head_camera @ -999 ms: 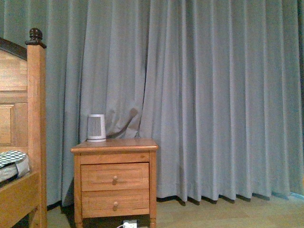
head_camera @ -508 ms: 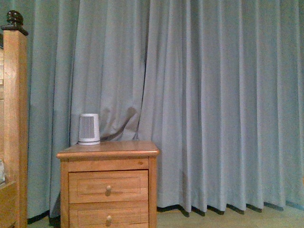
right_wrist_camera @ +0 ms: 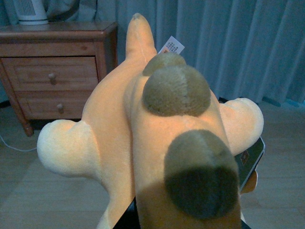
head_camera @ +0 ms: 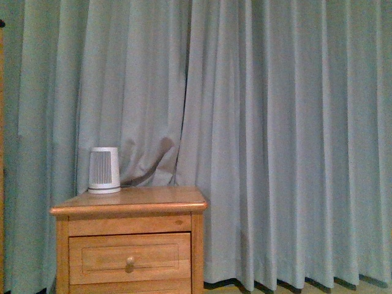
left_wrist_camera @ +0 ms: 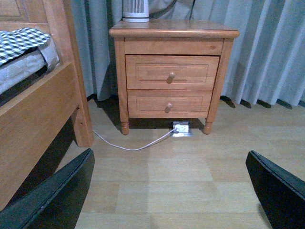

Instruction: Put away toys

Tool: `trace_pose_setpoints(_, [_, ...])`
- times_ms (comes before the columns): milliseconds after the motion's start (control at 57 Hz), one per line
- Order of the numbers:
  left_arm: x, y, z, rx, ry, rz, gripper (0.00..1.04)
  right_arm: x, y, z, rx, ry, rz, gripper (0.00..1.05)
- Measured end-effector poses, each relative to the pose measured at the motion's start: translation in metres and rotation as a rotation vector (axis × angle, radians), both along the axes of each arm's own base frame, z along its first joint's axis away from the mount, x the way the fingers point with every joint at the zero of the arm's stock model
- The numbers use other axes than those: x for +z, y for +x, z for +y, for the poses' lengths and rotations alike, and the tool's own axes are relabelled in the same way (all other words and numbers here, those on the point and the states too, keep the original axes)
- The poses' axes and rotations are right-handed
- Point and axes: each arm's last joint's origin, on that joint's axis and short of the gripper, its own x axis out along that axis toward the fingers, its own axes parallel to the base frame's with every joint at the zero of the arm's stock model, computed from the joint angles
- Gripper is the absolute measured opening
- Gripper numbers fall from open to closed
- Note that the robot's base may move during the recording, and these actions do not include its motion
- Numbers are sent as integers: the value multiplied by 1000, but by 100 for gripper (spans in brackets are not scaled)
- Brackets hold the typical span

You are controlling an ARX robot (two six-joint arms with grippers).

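The orange-yellow plush animal [right_wrist_camera: 143, 124] fills the right wrist view, with pale stubby limbs, brown patches and a white tag. My right gripper [right_wrist_camera: 190, 210] is shut on the plush animal and holds it above the floor; only one dark finger [right_wrist_camera: 250, 160] shows beside it. My left gripper [left_wrist_camera: 174, 191] is open and empty above the wooden floor, its dark fingers [left_wrist_camera: 57, 195] wide apart. Neither arm shows in the front view.
A wooden nightstand [head_camera: 131, 245] with two drawers stands against grey curtains [head_camera: 275, 135], a small white ribbed device [head_camera: 104, 170] on top. It also shows in the left wrist view [left_wrist_camera: 171, 71], with a wooden bed frame [left_wrist_camera: 38, 109], a white cable [left_wrist_camera: 128, 145] and a floor socket [left_wrist_camera: 182, 129].
The front view has shifted right and closer: the bed post has slid out of the left edge, and the nightstand sits lower and larger in the picture.
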Motion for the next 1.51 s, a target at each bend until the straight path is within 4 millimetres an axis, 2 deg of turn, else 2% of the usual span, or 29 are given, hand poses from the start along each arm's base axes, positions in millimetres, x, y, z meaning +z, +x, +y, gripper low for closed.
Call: trace_pose_setpoints(1508, [0,0,0,1,0,1,98,0,0,0,-2,0,0,7])
